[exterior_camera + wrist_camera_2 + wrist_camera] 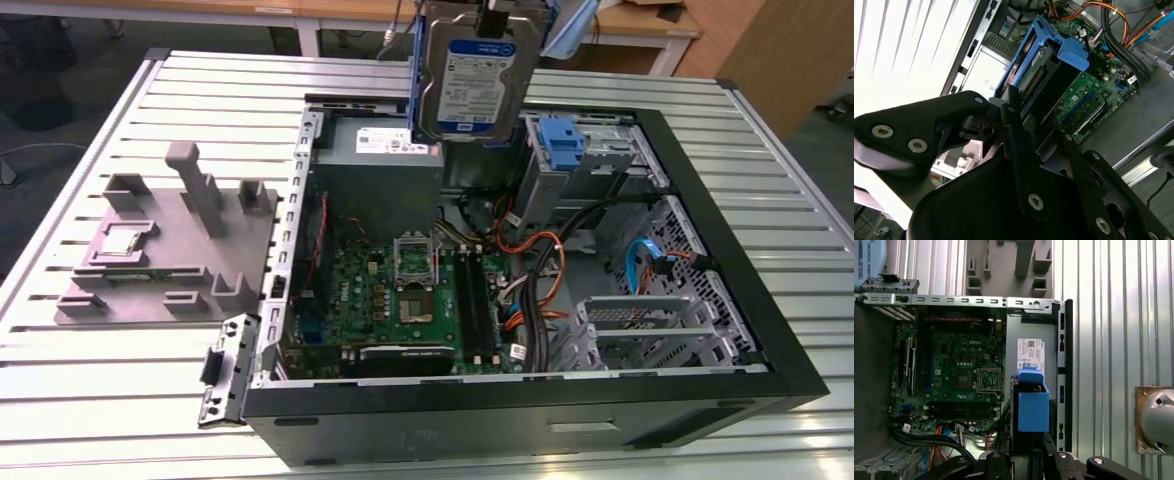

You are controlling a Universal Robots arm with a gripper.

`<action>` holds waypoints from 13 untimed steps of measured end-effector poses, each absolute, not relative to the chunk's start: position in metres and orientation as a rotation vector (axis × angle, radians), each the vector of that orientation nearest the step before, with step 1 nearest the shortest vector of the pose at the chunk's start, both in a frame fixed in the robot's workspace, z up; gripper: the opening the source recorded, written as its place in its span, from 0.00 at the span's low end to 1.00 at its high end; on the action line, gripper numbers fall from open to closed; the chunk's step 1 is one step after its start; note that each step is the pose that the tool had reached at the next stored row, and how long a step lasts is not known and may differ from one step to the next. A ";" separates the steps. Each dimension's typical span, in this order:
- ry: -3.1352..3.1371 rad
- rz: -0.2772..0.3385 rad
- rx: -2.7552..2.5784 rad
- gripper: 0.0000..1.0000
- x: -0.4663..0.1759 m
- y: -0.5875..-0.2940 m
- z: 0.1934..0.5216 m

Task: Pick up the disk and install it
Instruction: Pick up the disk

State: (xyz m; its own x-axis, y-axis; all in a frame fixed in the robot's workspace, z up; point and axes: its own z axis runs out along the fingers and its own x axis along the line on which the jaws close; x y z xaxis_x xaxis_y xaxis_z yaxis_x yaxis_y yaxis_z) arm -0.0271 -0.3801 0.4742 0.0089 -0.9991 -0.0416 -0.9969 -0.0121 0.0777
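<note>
The disk (474, 85), a silver-grey drive with a blue-and-white label and blue carrier rails, hangs upright above the far side of the open computer case (787, 350). It is over the power-supply corner. My gripper (497, 14) is shut on its upper end, at the top edge of the exterior view. In the second wrist view the disk (1046, 60) sticks out past the dark fingers (1015, 117), with the motherboard behind it. In the first wrist view the disk's blue carrier end (1032, 402) sits just beyond the gripper (1026, 454).
Inside the case lie the green motherboard (400, 300), the grey power-supply box (380, 175) with a white label, orange and black cables (534, 260), and a bare blue bracket (565, 148) in the drive cage. A grey fixture block (167, 240) stands on the slatted table (107, 370).
</note>
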 end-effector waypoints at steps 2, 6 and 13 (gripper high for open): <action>-2.190 -0.131 2.213 0.35 -0.025 -0.381 0.474; -2.190 -0.131 2.212 0.35 -0.024 -0.385 0.474; -2.189 -0.131 2.212 0.35 -0.023 -0.398 0.473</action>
